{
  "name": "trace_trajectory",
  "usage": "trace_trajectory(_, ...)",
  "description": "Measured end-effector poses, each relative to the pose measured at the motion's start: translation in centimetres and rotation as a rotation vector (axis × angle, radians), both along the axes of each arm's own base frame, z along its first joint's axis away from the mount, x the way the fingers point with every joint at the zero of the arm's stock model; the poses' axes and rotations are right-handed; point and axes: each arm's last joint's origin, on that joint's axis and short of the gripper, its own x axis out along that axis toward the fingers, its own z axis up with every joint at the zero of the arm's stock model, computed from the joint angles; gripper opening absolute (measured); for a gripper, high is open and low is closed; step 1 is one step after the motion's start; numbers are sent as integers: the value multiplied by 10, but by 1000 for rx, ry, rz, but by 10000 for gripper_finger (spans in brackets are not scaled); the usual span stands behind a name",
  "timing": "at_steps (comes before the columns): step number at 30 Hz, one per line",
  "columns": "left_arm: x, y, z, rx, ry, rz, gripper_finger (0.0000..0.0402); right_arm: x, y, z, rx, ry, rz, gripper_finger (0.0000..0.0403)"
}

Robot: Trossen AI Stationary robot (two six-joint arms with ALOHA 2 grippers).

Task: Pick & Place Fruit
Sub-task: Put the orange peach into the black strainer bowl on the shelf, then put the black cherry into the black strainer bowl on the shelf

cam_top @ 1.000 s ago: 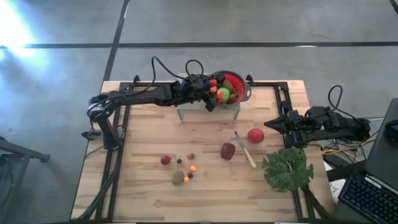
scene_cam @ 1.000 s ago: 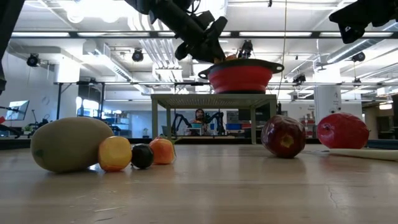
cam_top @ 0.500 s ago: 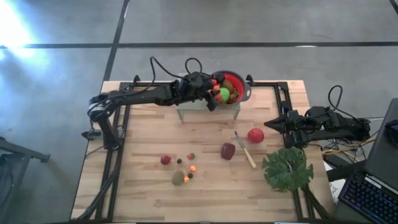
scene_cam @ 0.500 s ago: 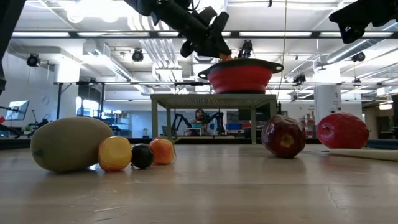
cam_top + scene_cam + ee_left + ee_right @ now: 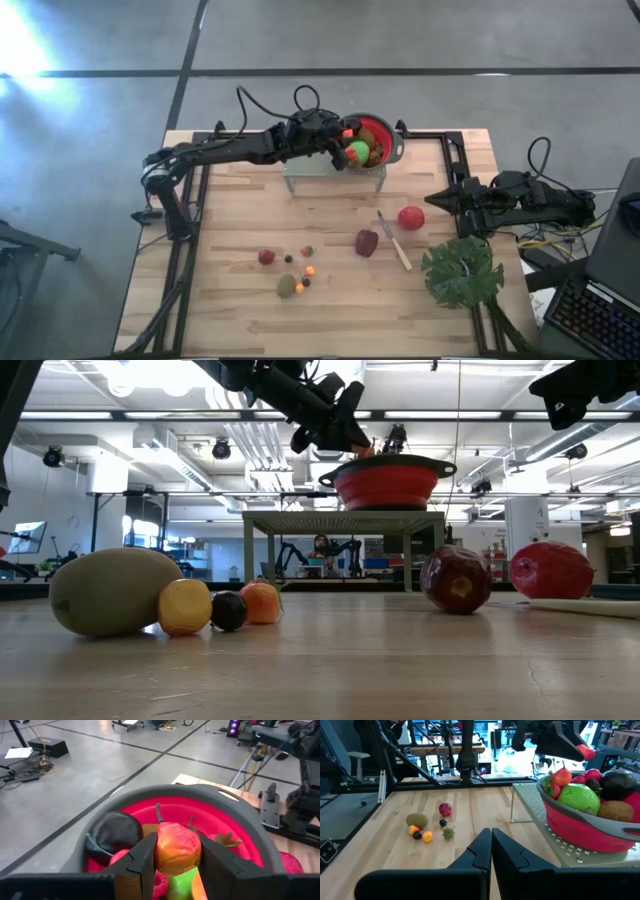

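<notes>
Carrying an orange-red fruit [image 5: 177, 847] clamped between its fingers, the left gripper [image 5: 343, 143] is still above the red bowl [image 5: 390, 141] (already piled with fruit); release looks next. Right gripper [image 5: 441, 199] waits closed at the table's right edge.

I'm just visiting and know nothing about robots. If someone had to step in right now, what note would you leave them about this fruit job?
Left gripper: shut on an orange-red fruit, held over the red bowl on the small metal stand.
Right gripper: shut, empty, waiting at the table's right edge.
Done: the bowl already holds several fruits, among them a green apple.
Left: drop this fruit, then collect the red apple, maroon fruit, kiwi and the small pieces near it.
</notes>
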Motion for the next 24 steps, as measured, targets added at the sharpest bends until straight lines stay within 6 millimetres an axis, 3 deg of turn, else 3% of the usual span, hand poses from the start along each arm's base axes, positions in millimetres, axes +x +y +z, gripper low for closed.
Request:
trace_trajectory(14, 0, -1, 0, -19, -10, -12, 196, 0, 0, 0, 0, 0, 0, 8)
trace_trajectory(24, -5, -13, 13, -84, 70, -118, 197, 0, 0, 0, 0, -1, 0, 8)
